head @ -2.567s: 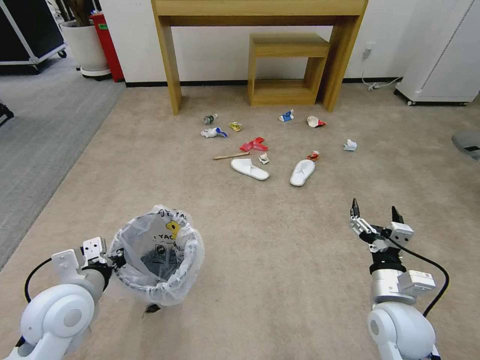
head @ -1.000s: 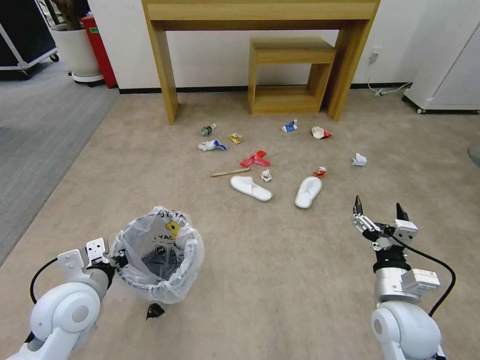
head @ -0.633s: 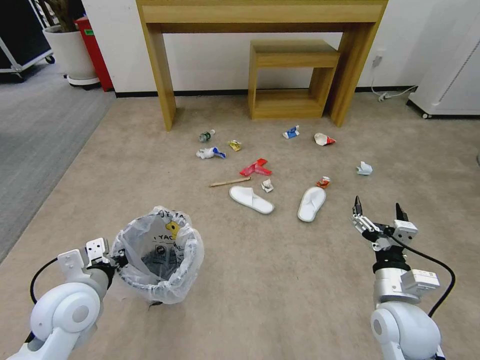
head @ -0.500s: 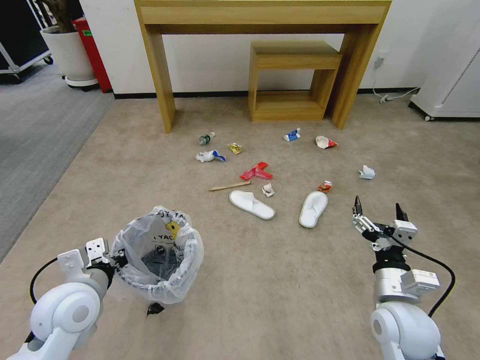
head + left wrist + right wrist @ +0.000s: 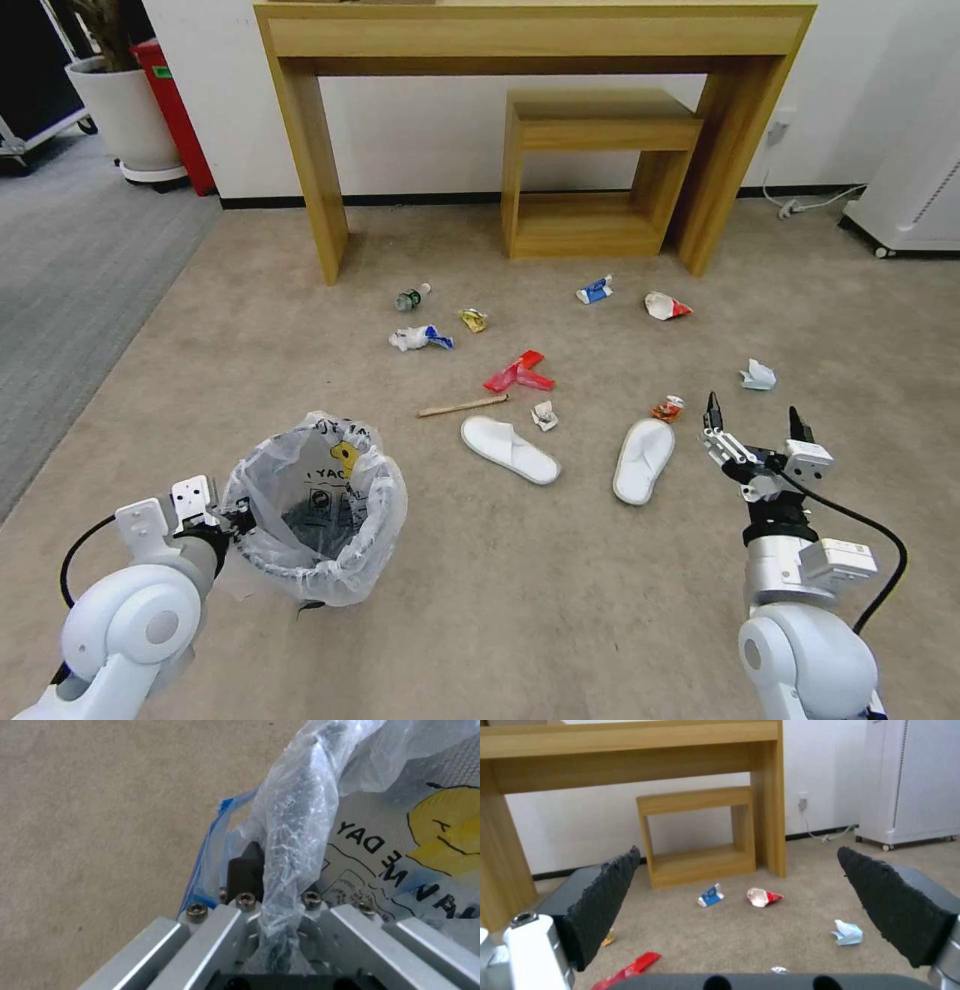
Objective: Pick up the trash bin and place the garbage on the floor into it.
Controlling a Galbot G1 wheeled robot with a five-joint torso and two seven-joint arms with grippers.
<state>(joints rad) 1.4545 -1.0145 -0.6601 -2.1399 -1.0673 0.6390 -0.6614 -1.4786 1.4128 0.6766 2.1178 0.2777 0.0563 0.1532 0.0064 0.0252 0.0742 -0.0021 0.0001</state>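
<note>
Trash bin [image 5: 313, 520], lined with a crinkly clear plastic bag [image 5: 385, 505] bunched over its rim, is sitting on or just above the beige carpet [image 5: 560, 600], well short of the wooden console table [image 5: 530, 30] that serves as landmark. Left gripper [image 5: 232, 517] is pinching the bin's rim on the side away from the litter; in the left wrist view its fingers [image 5: 245, 870] are clamping rim and bag together, presumably so that the bin travels with the arm and its mouth is facing upward for drops. Right gripper [image 5: 752, 428] is hovering over bare carpet with its fingers spread wide and carrying nothing, pointing toward the table, apparently readied for a first pick.

Garbage is lying between the bin and the table. Two white slippers [image 5: 510, 450] are lying nearest the robot, one of them [image 5: 642, 460] just beside the right gripper. Nearer the table are lying a wooden stick [image 5: 463, 406], a red paper [image 5: 520, 373], a small paper wad [image 5: 545, 415] and a crushed can [image 5: 667, 408]. Closest to the table legs are lying a small bottle [image 5: 410, 297], a yellow wrapper [image 5: 473, 319], a blue-white wrapper [image 5: 420, 338], a blue-white tube [image 5: 594, 290], a red-white wad [image 5: 666, 306] and a pale wad [image 5: 757, 375]. No litter is showing in the bin; judged from this, collection is not yet begun.
</note>
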